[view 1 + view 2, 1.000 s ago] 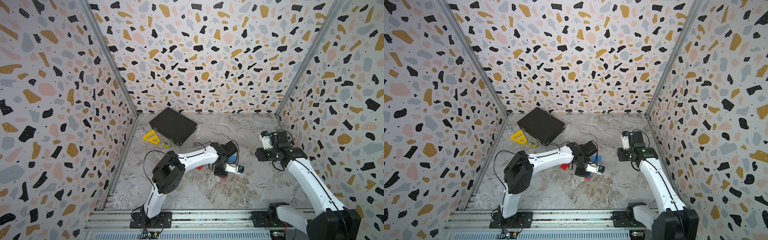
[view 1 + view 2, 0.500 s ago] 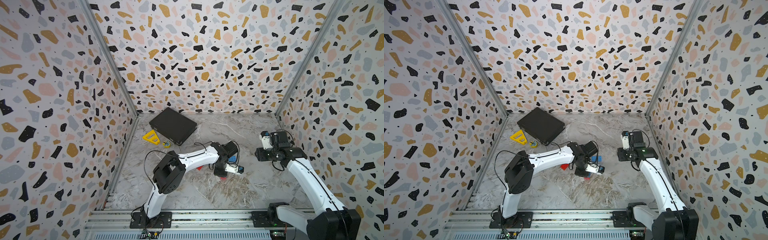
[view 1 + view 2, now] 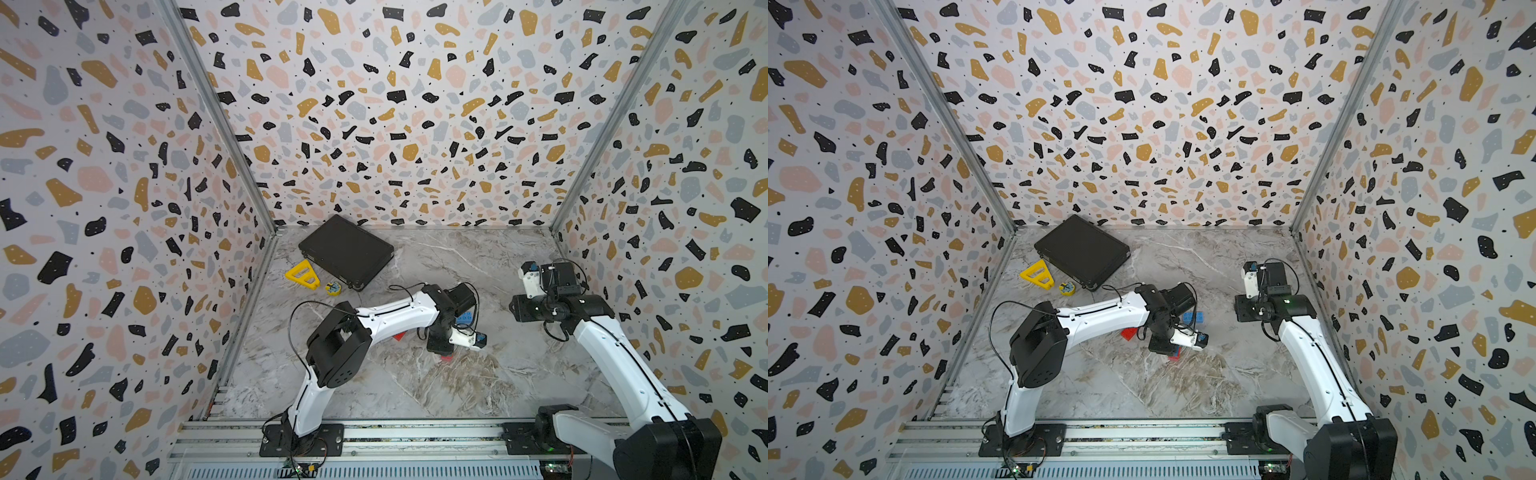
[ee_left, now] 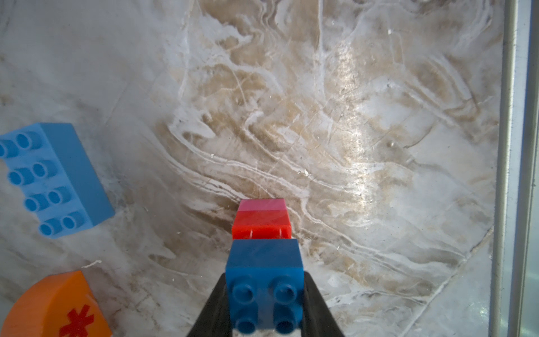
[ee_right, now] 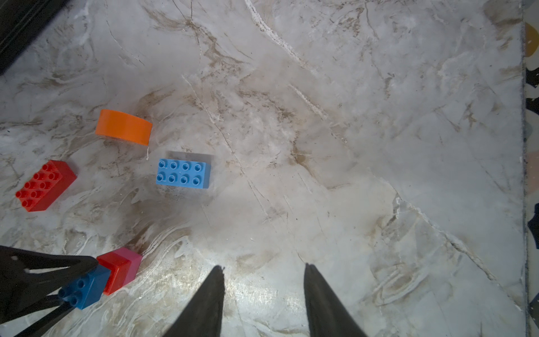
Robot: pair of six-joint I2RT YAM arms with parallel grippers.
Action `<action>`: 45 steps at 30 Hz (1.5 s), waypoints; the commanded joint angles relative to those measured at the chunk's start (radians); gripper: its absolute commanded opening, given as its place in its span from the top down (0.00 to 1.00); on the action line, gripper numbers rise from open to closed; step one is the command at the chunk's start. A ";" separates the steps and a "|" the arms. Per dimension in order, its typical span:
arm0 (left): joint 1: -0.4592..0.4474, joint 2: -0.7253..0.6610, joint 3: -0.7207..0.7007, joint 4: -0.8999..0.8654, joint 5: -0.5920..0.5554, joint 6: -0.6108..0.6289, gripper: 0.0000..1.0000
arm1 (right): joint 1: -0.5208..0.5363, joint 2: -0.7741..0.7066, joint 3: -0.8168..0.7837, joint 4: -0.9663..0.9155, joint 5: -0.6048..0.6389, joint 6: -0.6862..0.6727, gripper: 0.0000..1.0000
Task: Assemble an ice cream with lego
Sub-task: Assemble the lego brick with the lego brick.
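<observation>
My left gripper point(image 4: 264, 291) is shut on the small blue brick point(image 4: 264, 262), whose studs face the wrist camera. That brick's far end meets the red square point(image 4: 261, 226), and the pink square point(image 4: 261, 204) lies beyond it, low on the marble floor. The right wrist view shows the same row: blue brick point(image 5: 86, 287), red point(image 5: 116, 271) and pink point(image 5: 132, 256). The long light-blue brick point(image 5: 183, 174), orange dome point(image 5: 124, 127) and long red brick point(image 5: 43, 185) lie loose nearby. My right gripper point(image 5: 264, 266) hangs open and empty, off to the right of the bricks.
At the back left in a top view lie a black flat case point(image 3: 347, 251), a yellow triangular frame point(image 3: 303, 274) and a small yellow disc point(image 3: 333, 287). Speckled walls close three sides. A metal rail point(image 3: 374, 432) runs along the front.
</observation>
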 commanded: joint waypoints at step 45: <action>-0.026 0.059 -0.009 -0.044 -0.031 0.038 0.72 | -0.003 -0.015 -0.011 0.007 -0.021 0.011 0.53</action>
